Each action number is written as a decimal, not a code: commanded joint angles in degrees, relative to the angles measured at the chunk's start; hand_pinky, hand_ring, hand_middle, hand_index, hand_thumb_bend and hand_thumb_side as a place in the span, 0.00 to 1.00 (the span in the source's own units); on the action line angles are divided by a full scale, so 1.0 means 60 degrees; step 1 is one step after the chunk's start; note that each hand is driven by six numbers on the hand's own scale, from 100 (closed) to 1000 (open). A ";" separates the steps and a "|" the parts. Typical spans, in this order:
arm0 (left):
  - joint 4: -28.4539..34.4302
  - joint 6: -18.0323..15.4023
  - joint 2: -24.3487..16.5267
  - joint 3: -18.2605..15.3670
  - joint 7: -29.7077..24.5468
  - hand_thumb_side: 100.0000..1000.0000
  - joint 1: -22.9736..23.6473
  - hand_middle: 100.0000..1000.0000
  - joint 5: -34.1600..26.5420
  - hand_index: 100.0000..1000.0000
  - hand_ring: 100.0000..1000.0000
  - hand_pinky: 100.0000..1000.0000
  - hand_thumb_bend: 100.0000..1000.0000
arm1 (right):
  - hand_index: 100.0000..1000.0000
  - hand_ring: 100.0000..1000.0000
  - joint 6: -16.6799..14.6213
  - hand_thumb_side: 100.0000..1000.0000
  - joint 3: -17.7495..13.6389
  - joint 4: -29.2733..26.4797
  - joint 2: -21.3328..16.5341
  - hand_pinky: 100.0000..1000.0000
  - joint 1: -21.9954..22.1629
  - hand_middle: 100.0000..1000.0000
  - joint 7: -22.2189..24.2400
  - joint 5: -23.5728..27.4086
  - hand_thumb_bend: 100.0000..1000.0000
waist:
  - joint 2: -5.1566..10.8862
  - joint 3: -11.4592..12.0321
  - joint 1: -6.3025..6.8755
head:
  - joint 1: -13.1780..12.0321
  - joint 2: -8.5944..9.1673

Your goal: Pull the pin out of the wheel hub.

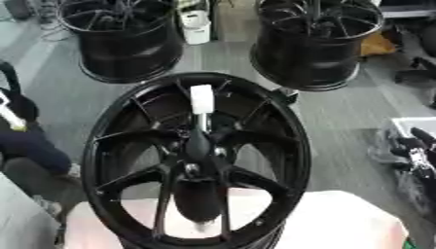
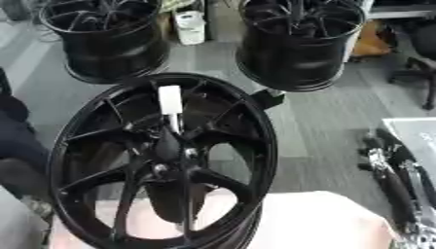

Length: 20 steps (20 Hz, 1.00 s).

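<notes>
Currently the white-topped pin (image 1: 202, 104) stands upright in the wheel hub (image 1: 197, 163) at center, well left of the right hand (image 1: 419, 148), whose fingers' state is unclear; left hand unseen, so right is nearer.

Black wheel hub (image 1: 196, 160) on seemingly pale table (image 1: 340, 223)

I see soft, even indoor light with no hard shadows. Both views are blurry and smeared. The near black wheel (image 1: 196, 160) shows faint grey sheen on its rim; the pale floor (image 1: 340, 126) looks washed out.
</notes>
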<state>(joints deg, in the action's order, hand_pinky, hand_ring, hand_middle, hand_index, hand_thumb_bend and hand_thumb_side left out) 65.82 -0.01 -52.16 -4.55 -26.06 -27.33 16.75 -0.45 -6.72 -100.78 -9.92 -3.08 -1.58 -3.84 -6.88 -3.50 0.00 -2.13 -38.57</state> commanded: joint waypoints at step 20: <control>0.1006 -0.3040 0.3398 -0.2559 0.2822 0.51 0.1674 0.65 -0.2340 0.75 0.63 0.59 0.92 | 0.91 0.74 -0.0010 0.67 -0.0100 -0.0087 0.0046 0.63 -0.0152 0.75 -0.0046 0.0079 0.00 | -0.0017 0.0174 -0.0312 | 0.0083 0.0220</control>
<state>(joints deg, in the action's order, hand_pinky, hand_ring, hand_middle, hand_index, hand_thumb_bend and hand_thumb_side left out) 69.03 -17.01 -32.00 -18.34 -10.36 -17.00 4.09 -0.47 -7.00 -100.50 -9.25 -3.52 -1.62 -3.69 -7.39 -2.46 -2.08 -1.64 -38.07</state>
